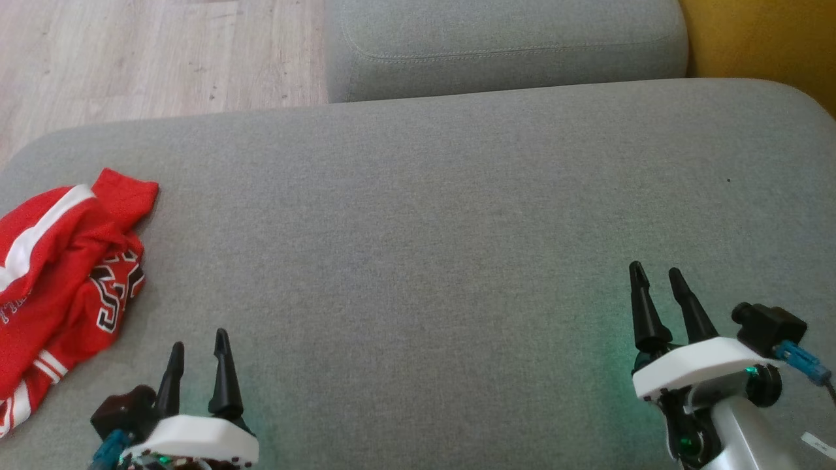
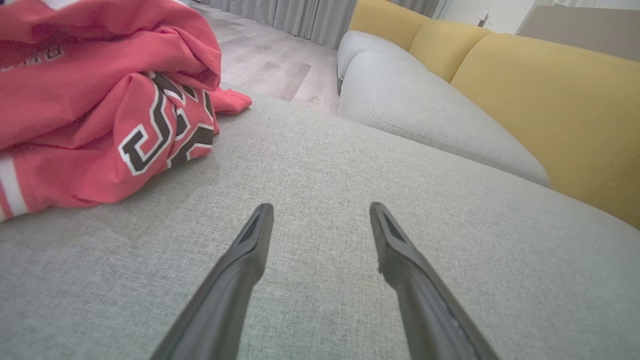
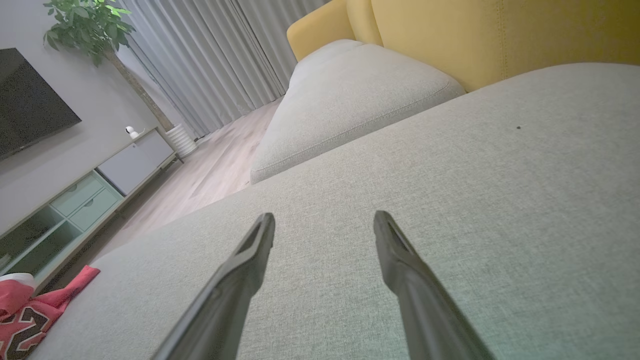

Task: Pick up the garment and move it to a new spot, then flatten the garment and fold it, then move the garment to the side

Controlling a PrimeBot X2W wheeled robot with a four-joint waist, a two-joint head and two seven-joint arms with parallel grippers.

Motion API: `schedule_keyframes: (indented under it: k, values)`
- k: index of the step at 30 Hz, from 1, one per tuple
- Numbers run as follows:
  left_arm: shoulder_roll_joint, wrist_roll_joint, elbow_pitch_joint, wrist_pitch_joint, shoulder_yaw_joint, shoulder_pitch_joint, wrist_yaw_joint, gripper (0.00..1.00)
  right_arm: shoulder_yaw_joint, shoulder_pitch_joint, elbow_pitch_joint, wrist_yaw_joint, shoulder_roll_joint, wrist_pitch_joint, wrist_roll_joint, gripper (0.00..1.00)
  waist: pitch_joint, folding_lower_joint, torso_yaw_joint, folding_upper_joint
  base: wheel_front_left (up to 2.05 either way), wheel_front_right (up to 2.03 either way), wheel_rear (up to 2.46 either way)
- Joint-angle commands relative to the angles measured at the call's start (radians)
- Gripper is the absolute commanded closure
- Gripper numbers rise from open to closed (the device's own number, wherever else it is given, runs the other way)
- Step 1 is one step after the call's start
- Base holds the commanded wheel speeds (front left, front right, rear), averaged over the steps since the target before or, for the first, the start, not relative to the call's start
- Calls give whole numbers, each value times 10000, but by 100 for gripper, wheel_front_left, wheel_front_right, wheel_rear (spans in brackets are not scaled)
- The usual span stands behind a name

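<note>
- The garment (image 1: 62,274), a red jersey with white stripes and black-and-white lettering, is seen crumpled in a heap at the far left edge of the seat (image 1: 418,209), partly cut off by the border of the head view.
- It is laid on the grey fabric and is touched by neither gripper.
- The left gripper (image 1: 199,338) is held low over the seat at the bottom left of the head view, just right of the garment and apart from it. Its jaws are spread, and nothing is pinched between them.
- In the left wrist view its two dark fingers (image 2: 235,280) are seen wide apart above bare grey fabric. The garment is seen up and to the left of them, with its lettering turned toward the camera.
- The right gripper (image 1: 654,267) is held over the right part of the seat, well apart from the garment. Its jaws are likewise spread, and nothing is gripped.
- In the right wrist view a corner of the garment is seen at the bottom left, far from the fingers.
- A second grey cushion (image 1: 503,46) is seen beyond the seat, with a yellow backrest (image 1: 757,39) to its right and a wooden floor (image 1: 157,52) to its left.
- Grey curtains (image 3: 210,65), a plant (image 3: 90,25), a dark screen (image 3: 30,100) and a low cabinet (image 3: 100,185) are seen in the right wrist view.
- A green glow (image 1: 607,359) is cast on the fabric beside the right gripper's base.
</note>
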Motion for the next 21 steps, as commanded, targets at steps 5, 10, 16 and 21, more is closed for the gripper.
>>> schedule_keyframes:
  k: [5,10,16,21]
  values:
    - [169,845,-173,-313,166,-382,98,0,315,-533,-183,-6,-201,-331,-803,0,3,-1,-24,0,0,0,0]
    - [140,1455,-146,-461,157,-325,152,0,370,-561,-108,-6,-188,-478,-1385,0,22,-1,-49,0,0,0,0]
    - [140,2212,-145,-639,177,-302,197,0,491,-580,-61,-7,-176,-655,-2091,0,30,-1,-73,0,0,0,0]
    - [142,2846,-172,-788,201,-280,229,0,563,-603,-30,-7,-193,-803,-2668,0,32,-1,-90,0,0,0,0]
